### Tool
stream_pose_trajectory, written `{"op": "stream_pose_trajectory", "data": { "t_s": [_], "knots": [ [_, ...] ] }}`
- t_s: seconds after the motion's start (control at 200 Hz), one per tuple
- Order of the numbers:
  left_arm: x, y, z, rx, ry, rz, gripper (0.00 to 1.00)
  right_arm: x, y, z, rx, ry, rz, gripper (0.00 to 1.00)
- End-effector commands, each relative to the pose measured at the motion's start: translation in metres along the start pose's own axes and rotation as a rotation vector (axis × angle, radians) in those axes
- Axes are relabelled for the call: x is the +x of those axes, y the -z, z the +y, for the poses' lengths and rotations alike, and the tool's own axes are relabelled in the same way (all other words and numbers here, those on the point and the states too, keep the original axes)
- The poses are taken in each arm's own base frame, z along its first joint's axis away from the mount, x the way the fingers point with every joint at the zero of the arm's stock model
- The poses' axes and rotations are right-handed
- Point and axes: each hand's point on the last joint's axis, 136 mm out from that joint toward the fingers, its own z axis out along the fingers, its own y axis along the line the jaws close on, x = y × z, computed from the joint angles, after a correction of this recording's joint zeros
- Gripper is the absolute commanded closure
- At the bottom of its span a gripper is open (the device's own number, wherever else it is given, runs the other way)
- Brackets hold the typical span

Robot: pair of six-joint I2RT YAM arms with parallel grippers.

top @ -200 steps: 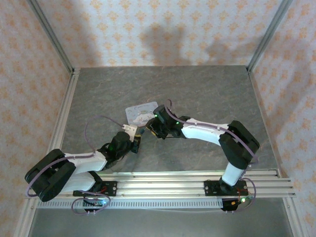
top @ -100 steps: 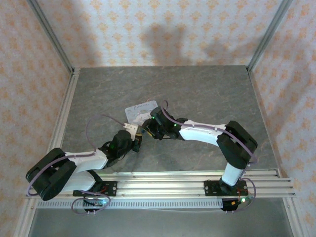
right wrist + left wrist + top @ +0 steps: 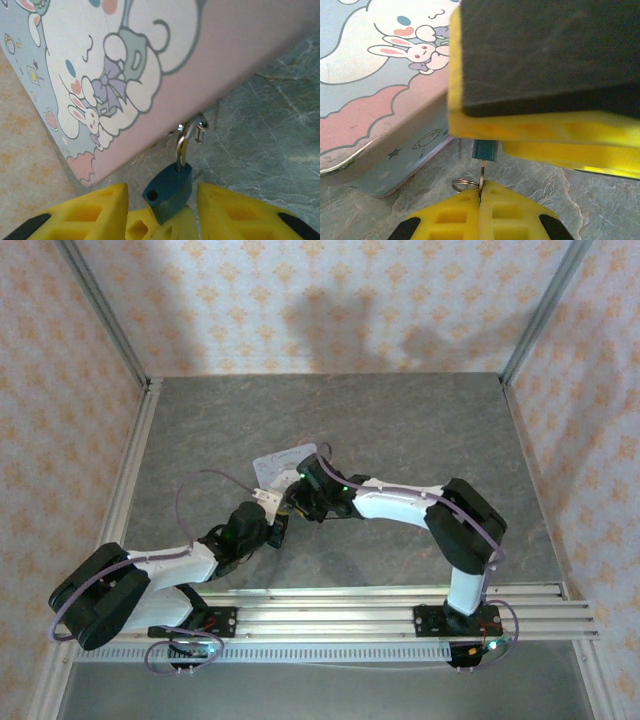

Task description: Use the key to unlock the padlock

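Observation:
The small blue padlock (image 3: pixel 167 192) is held up on the key in my left gripper, its thin metal shackle (image 3: pixel 182 147) hooked to nothing. One end of the shackle stands free of the body. My right gripper (image 3: pixel 162 192) is open, a yellow finger on each side of the padlock with small gaps. My left gripper (image 3: pixel 481 187) is shut on the key (image 3: pixel 483 169), whose blade runs up into the bottom of the padlock (image 3: pixel 485 149). The key's ring (image 3: pixel 464 184) sticks out to the left. From above, both grippers (image 3: pixel 290 512) meet at the tin's near edge.
The pastel tin (image 3: pixel 285 466) lies flat on the grey stone-patterned table (image 3: pixel 420 430), just behind the two grippers. Patterned walls and metal rails (image 3: pixel 128 490) close in the table on three sides. The right gripper's fingers (image 3: pixel 530 135) hang right above my left fingertips.
The right arm has swung left and brought its gripper closer to the tin's near edge and to the left gripper. The left arm has hardly moved.

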Motion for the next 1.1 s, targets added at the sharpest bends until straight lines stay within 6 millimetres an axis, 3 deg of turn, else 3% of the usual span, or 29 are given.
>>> {"op": "stream_pose_trajectory", "data": {
  "t_s": [0.0,0.215,0.335,0.46,0.776,0.901,1.096],
  "knots": [
    [-0.010,0.000,0.001,-0.002,-0.024,-0.011,1.00,-0.001,-0.003,-0.001,0.035,0.024,0.008,0.63],
    [-0.010,0.000,-0.001,0.005,-0.041,-0.001,1.00,-0.006,-0.001,-0.006,0.081,0.043,-0.019,0.91],
    [-0.011,0.002,0.000,0.003,-0.040,-0.004,1.00,-0.009,0.003,-0.009,0.103,0.056,-0.039,1.00],
    [-0.013,0.007,0.001,-0.007,-0.043,-0.008,1.00,-0.011,0.005,-0.010,0.109,0.051,-0.053,1.00],
    [-0.023,0.034,0.015,-0.088,0.007,-0.006,0.37,-0.019,0.014,-0.007,0.099,0.041,-0.109,1.00],
    [-0.030,0.047,0.022,-0.137,0.059,-0.003,0.31,-0.016,0.011,-0.004,0.096,0.054,-0.086,1.00],
    [-0.033,0.056,0.029,-0.184,0.124,0.046,0.31,-0.015,0.011,-0.007,0.117,0.059,-0.078,1.00]
  ]
}}
